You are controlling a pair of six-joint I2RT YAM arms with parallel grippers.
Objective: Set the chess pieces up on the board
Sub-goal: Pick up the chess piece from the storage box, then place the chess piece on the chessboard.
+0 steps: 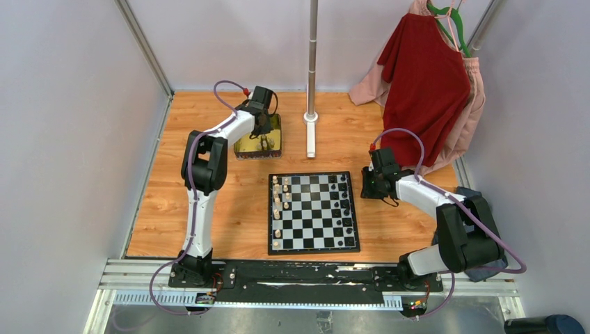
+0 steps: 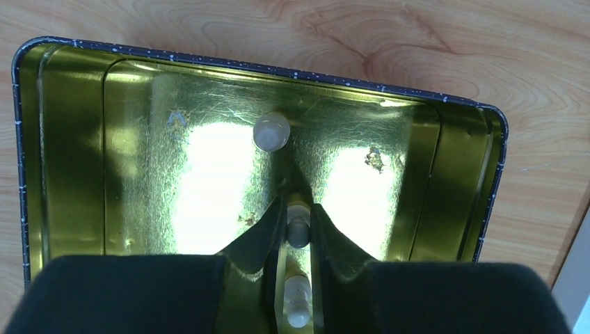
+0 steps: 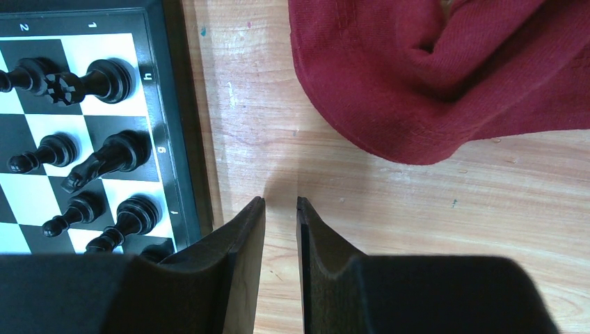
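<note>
Clamping a pale pawn (image 2: 298, 231) inside the upper-left gold tin (image 1: 276, 136), left gripper (image 2: 296, 212) should lift straight up — right gripper (image 3: 281, 203) hangs with jaws apart.

The tin (image 2: 62, 139) is gold metal, mirror-glossy inside and lightly scratched, with a dark speckled rim. The pale piece (image 2: 298, 233) between the matt black fingers (image 2: 259, 235) of the left end effector (image 2: 296, 209) looks like smooth plastic. The table (image 3: 389, 209) is wood-grained with a low sheen. The board (image 3: 161, 111) is smooth and satiny; its black pieces (image 3: 111, 80) are glossy. The red cloth (image 3: 431, 69) is soft, matt knit.
</note>
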